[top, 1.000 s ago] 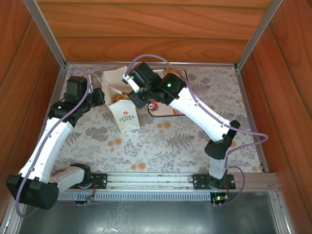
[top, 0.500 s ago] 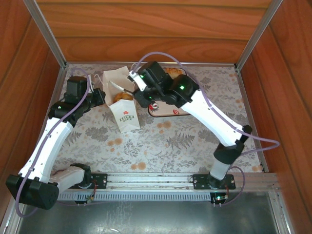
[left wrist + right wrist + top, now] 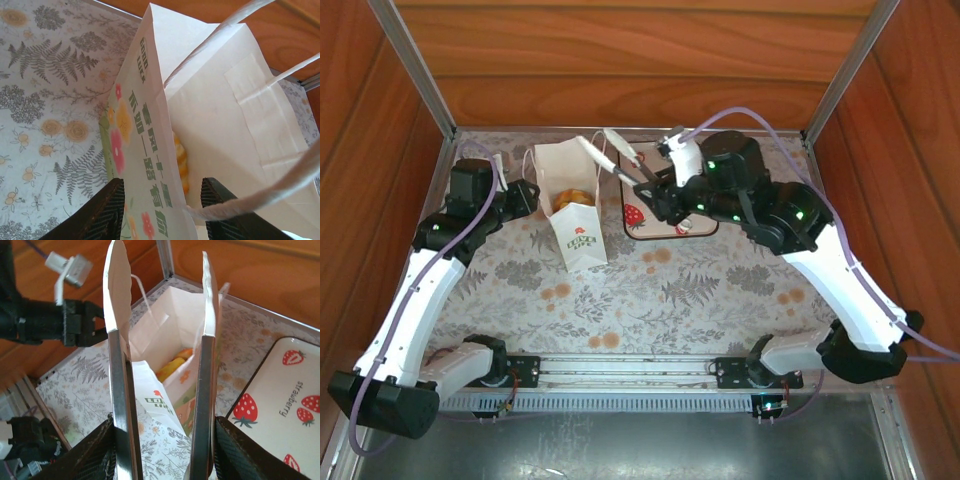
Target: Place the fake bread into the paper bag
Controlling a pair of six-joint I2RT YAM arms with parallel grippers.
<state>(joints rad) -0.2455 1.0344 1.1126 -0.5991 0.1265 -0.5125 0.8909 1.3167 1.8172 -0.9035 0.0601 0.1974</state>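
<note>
The white paper bag [image 3: 578,235] stands upright left of centre, its mouth open. Golden fake bread [image 3: 570,196] lies inside it, seen as orange pieces in the left wrist view [image 3: 181,160] and the right wrist view [image 3: 172,367]. My left gripper [image 3: 525,195] is open, its jaws astride the paper bag's [image 3: 210,115] side wall [image 3: 161,187]. My right gripper [image 3: 665,195] holds metal tongs [image 3: 610,160]. The tongs' [image 3: 117,340] white-tipped arms stand apart with nothing between them, above and right of the paper bag [image 3: 165,325].
A strawberry-print tray [image 3: 640,215] lies right of the bag, partly under my right arm, and its corner also shows in the right wrist view [image 3: 285,390]. Wooden walls and metal posts close in the floral table [image 3: 700,290].
My right arm pulled back to the right and lifted the tongs away from the bag's mouth; the pastry they carried now lies inside. My left jaws opened off the bag's wall.
</note>
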